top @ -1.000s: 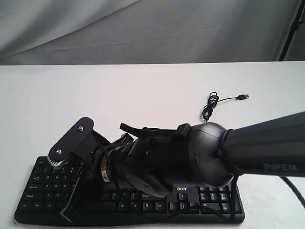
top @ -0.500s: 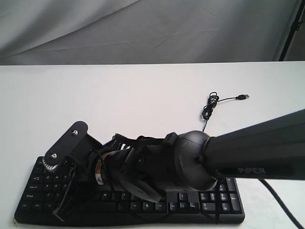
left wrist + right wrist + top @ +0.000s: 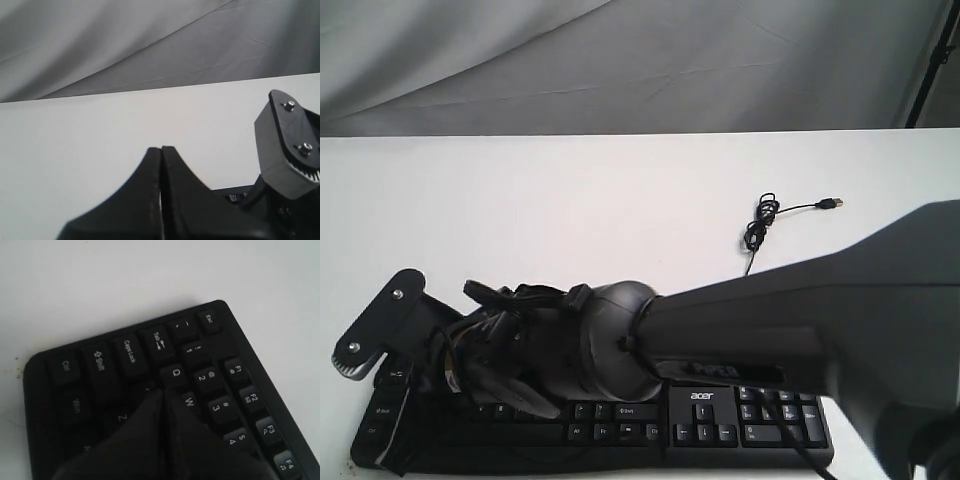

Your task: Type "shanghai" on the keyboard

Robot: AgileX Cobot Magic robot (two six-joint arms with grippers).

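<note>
At the near edge of the white table (image 3: 570, 200), the keyboard (image 3: 720, 410) lies flat, and your right arm reaches across it to its left end.
Your right gripper (image 3: 164, 392) has its fingers pressed together with nothing between them. The tips are moving just above the key beside Caps Lock and next to Q, its legend hidden. Your left gripper (image 3: 161, 148) is closed and empty too, near the keyboard's left end. The USB cable (image 3: 760, 225) coils on the table beyond the keyboard's right part.

Left jaws tight together over white table (image 3: 75, 140), keyboard (image 3: 235, 196) edge and black geared bracket (image 3: 287, 145) alongside, grey cloth (image 3: 100, 40) behind
</note>
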